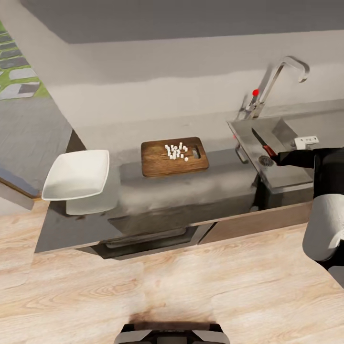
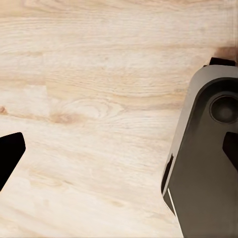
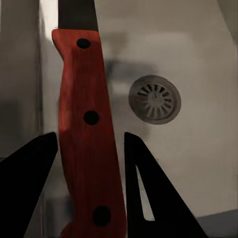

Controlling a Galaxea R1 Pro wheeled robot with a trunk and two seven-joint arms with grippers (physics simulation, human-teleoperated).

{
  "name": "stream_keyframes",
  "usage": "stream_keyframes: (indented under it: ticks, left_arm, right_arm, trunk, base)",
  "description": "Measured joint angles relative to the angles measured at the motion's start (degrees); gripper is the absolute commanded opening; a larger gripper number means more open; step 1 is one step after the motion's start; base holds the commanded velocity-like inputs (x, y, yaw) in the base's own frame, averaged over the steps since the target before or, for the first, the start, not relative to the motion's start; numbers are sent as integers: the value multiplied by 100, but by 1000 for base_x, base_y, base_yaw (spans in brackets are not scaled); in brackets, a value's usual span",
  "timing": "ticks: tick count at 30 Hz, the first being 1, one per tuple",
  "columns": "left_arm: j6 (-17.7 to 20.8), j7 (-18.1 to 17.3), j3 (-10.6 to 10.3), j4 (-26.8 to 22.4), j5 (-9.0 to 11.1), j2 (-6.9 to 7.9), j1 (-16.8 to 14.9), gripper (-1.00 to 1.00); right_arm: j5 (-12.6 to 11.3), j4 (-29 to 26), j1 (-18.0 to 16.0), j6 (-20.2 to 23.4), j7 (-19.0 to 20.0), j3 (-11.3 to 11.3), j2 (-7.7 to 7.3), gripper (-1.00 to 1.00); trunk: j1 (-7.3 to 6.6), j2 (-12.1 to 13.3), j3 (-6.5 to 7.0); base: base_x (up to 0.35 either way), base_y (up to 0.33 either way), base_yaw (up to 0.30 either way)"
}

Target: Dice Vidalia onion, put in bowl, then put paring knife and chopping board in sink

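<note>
We are holding the knife (image 3: 87, 129) over the sink (image 1: 282, 179), its red handle between the two fingers of the right hand (image 3: 89, 188), which is clamped on it; the blade is pointing ahead of the hand, the drain (image 3: 154, 97) lying below and to one side. We judge this placing suits lowering the knife into the basin. The board (image 1: 157, 165), carrying diced onion (image 1: 176, 151), is lying well apart from the hand on the bench (image 1: 220, 188), the bowl (image 1: 76, 174) farther still. The blade tip is being cut off in the right wrist view. Of the left hand (image 2: 10, 153) both dark fingers are showing, wide apart and holding nothing.
</note>
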Motion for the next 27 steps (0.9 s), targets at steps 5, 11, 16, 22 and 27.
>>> stream_keyframes:
  ticks: [5,11,16,22,27]
  left_arm:
    - [2,0,-2,0,0,0,0,100]
    - [-1,2,-1,1,0,0,0,100]
    - [-2,1,0,1,0,0,-1,100]
    - [0,1,0,1,-4,0,-1,100]
    - [2,2,0,1,-5,-8,-1,100]
  right_arm:
    - [14,144,-2,-209,-12,4,-1,-100]
    - [39,845,-3,-508,-646,15,14,-100]
    - [15,1626,-2,-1119,-1601,30,35,-100]
    - [-1,2262,-1,-1547,-2164,48,97,-100]
    - [-18,2580,-4,-1778,-2573,55,150,-100]
  trunk:
    - [1,0,0]
    - [2,1,0]
    - [2,1,0]
    - [2,1,0]
    - [2,0,0]
  base:
    - [203,-155,0]
    - [21,-17,0]
    - [1,-1,0]
    - [0,0,0]
    - [0,0,0]
